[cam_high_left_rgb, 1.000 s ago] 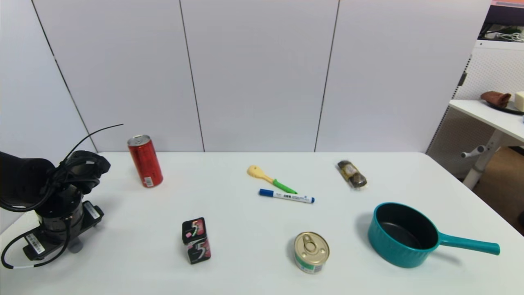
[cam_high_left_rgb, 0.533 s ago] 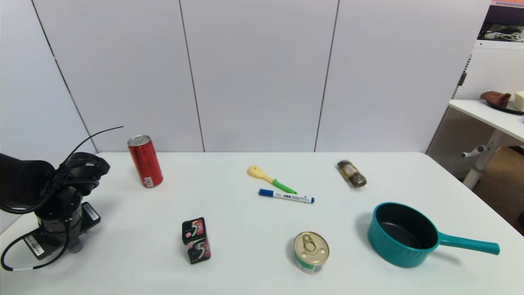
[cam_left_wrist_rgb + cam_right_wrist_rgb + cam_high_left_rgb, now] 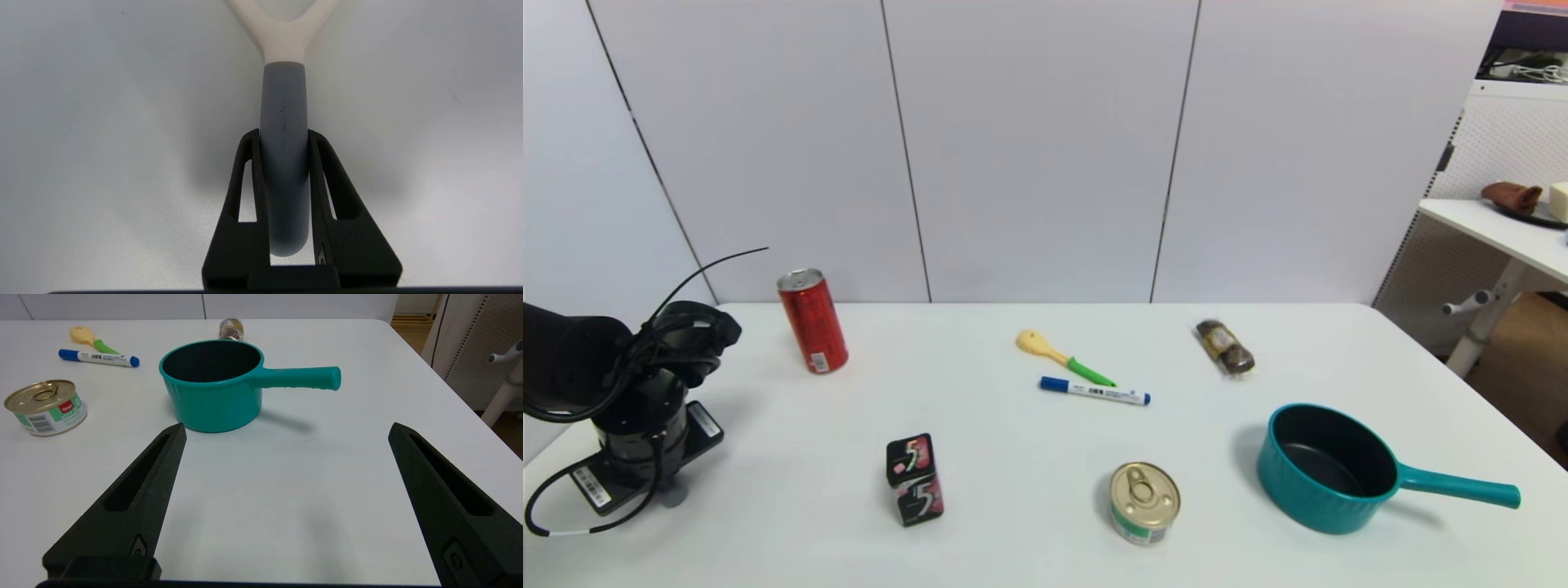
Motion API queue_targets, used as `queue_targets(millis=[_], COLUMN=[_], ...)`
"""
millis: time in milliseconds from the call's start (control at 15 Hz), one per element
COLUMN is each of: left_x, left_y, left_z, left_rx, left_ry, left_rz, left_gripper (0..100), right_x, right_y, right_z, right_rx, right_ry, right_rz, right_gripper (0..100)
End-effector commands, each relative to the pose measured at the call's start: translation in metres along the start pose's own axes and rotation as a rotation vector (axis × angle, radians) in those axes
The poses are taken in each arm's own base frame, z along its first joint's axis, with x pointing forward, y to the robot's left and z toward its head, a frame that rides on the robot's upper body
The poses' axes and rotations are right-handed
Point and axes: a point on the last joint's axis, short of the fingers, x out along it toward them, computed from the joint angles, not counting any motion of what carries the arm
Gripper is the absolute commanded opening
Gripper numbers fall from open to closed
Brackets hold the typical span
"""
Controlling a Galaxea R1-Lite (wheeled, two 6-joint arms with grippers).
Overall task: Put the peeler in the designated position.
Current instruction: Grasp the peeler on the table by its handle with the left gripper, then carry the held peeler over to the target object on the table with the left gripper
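Peeler [image 3: 283,134], light and stiff with a smooth, probably slippery grey handle, is gripped mid-handle by the left gripper [image 3: 283,141], fingers closed on it, low over the desk [image 3: 102,122], well left of the red can [image 3: 813,321]. The right gripper [image 3: 286,437] is held wide open, empty.

Lab/test room: bare white table [image 3: 1013,555] backed by plain wall panels [image 3: 1037,147]; pegboard [image 3: 1503,139] and adj. desk [image 3: 1494,224] right of table.
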Motion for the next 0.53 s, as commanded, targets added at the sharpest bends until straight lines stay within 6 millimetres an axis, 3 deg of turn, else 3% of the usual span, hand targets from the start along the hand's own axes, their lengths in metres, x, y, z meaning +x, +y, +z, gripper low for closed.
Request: queue_targets(millis=[67,333,533], left_x=[-0.013,-0.052,-0.088], left_y=[-0.001,-0.003,-0.002], left_z=[0.011,0.053,0.107], left_rx=[-0.03,0.005,0.271], left_ry=[-0.047,-0.192,-0.415], left_rz=[-0.041,-0.161,-0.208], left_gripper=[0,0,0], right_x=[0.0,0.0,0.0], right_y=[0.0,0.0,0.0], right_z=[0.0,0.0,0.0], right_rx=[0.0,0.0,0.0], right_ry=[0.0,0.0,0.0], right_rz=[0.001,0.001,0.001], right_gripper=[100,100,100])
